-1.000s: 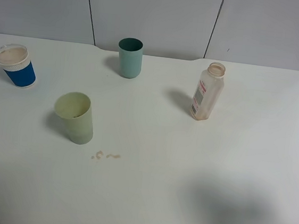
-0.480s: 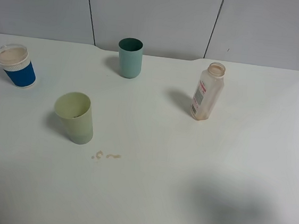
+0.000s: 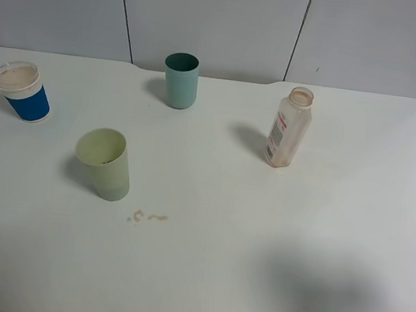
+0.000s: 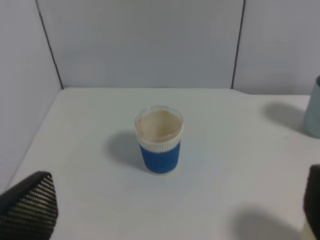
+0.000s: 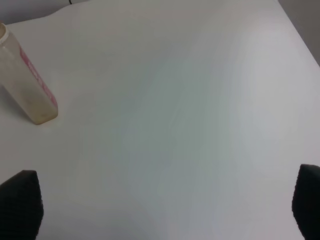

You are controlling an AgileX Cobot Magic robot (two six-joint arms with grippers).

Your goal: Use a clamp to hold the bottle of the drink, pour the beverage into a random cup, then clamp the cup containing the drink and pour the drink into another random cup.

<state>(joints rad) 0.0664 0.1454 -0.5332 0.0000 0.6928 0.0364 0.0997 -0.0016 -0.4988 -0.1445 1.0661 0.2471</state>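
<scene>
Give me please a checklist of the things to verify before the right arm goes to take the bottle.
1. The bottle stands upright, neck without cap: ok.
2. The right gripper is open and holds nothing: ok.
3. The left gripper is open and holds nothing: ok.
4. The pale green cup stands upright, apart from the blue cup and the teal cup: ok.
5. Enough drink in the bottle: cannot tell; only a brownish tint shows near its base.
6. The table is dry: not ok; brown drops lie beside the pale green cup.
</scene>
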